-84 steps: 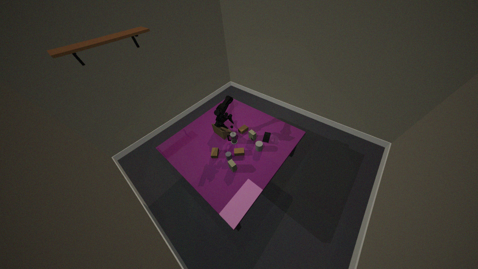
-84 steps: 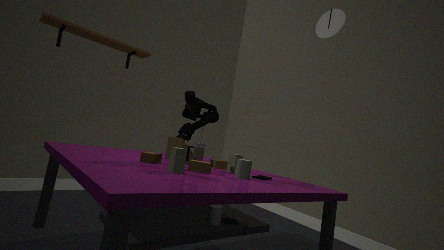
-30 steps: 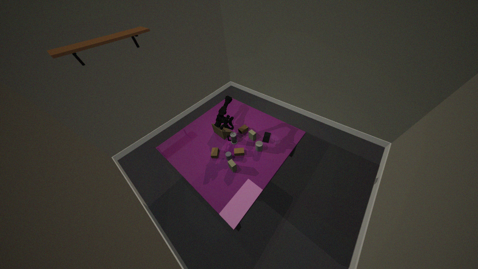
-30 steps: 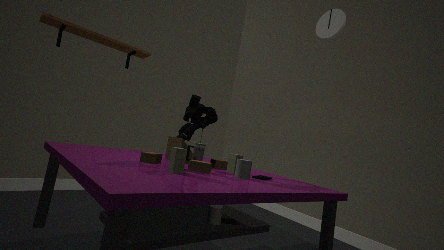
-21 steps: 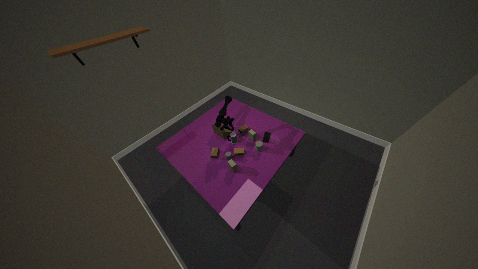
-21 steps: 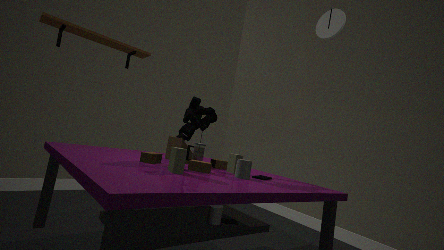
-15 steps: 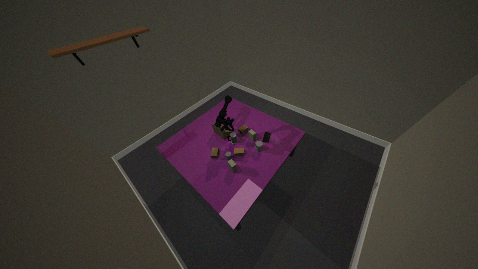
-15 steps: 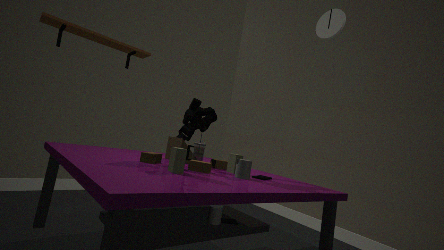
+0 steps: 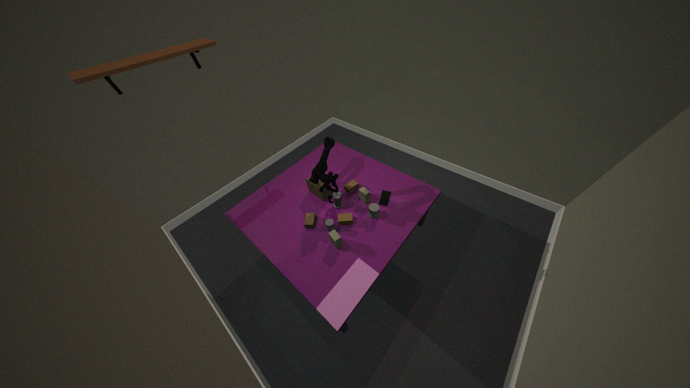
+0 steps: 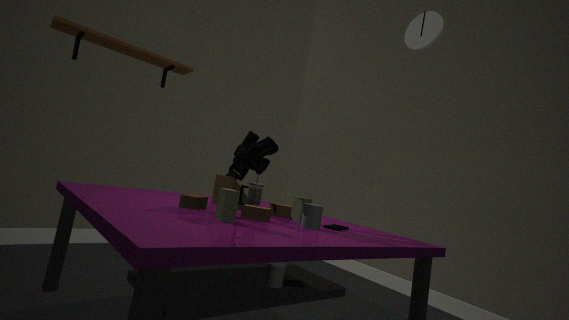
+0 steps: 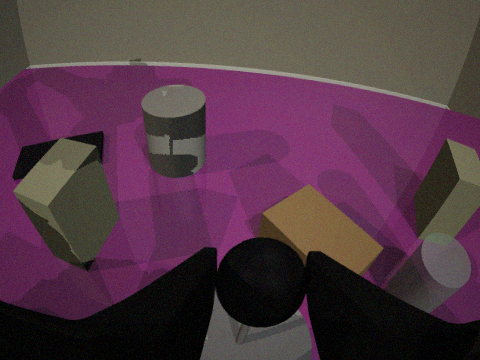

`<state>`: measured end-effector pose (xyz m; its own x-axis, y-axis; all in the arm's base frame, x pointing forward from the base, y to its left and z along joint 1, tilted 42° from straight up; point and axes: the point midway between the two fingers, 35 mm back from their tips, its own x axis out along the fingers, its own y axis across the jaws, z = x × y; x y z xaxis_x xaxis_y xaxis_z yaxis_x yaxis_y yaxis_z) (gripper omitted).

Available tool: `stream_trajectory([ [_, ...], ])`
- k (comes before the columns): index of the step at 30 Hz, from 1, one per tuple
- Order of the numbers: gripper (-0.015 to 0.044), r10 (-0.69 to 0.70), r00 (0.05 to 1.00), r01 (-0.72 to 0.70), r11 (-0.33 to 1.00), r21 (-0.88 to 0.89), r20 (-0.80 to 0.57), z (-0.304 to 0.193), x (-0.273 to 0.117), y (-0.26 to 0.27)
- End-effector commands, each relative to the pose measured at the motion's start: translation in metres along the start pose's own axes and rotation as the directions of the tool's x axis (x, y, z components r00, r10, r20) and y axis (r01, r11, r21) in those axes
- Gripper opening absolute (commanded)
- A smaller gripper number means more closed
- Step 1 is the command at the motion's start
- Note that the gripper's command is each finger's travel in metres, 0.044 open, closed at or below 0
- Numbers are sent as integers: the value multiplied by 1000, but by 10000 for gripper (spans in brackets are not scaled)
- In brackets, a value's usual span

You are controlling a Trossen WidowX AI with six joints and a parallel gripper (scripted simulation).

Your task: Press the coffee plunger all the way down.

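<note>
The coffee press [image 9: 337,198] [image 10: 254,193] is a small grey glass cylinder with a dark handle, upright on the magenta table [image 9: 280,241] [image 10: 159,234]. Its black round plunger knob [image 11: 262,282] sits between my two black fingers in the wrist view, close above the lid. My gripper [image 11: 261,262] [image 10: 258,170] [image 9: 333,187] is shut on the knob, directly over the press. A short piece of the thin plunger rod [image 10: 257,178] shows between gripper and lid.
Around the press lie brown boxes [image 11: 320,228] [image 10: 193,201] [image 10: 255,212], olive blocks [image 11: 67,200] [image 11: 456,190] [image 10: 227,205], grey cylinders [image 11: 174,130] [image 11: 434,274] [image 10: 311,216] and a flat black slab [image 10: 335,227] [image 11: 40,156]. A larger tan box [image 10: 223,186] stands right behind the press.
</note>
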<state>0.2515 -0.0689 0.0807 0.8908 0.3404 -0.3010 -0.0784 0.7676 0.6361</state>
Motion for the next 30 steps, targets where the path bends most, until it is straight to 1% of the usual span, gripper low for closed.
stream_trajectory([
  [1,118,-6,1000,7,999,37,-26,-20,6,-1],
  [13,118,1,1000,0,999,41,-14,-24,19,1],
  [30,118,2,1000,-1,999,40,-14,-21,22,-1],
])
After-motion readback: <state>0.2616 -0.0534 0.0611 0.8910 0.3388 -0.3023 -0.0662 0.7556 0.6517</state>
